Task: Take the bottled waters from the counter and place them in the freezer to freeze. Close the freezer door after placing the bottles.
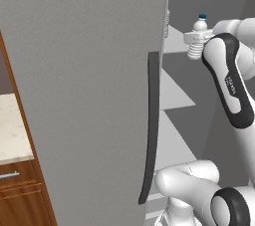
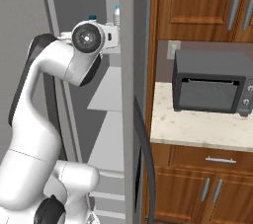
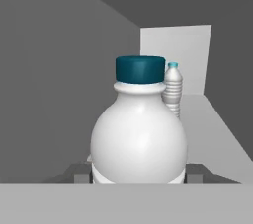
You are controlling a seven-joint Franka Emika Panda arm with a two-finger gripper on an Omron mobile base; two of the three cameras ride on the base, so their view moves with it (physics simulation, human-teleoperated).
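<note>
Left base view: gripper (image 1: 198, 38) clamped on bottle (image 1: 198, 37) inside freezer (image 1: 172, 93), door (image 1: 84, 95) open.
Right base view: second bottle (image 2: 117, 16) far on shelf (image 2: 109, 90).
Hand view: held bottle near, other beyond. Next: lower, release, close door.

White arm, dark joints: rises from the base, elbow bent, forearm reaching up and forward at upper-shelf height. End effector (image 1: 196, 37): level, fingers clamped on a bottle (image 3: 139, 134) held upright.
</note>
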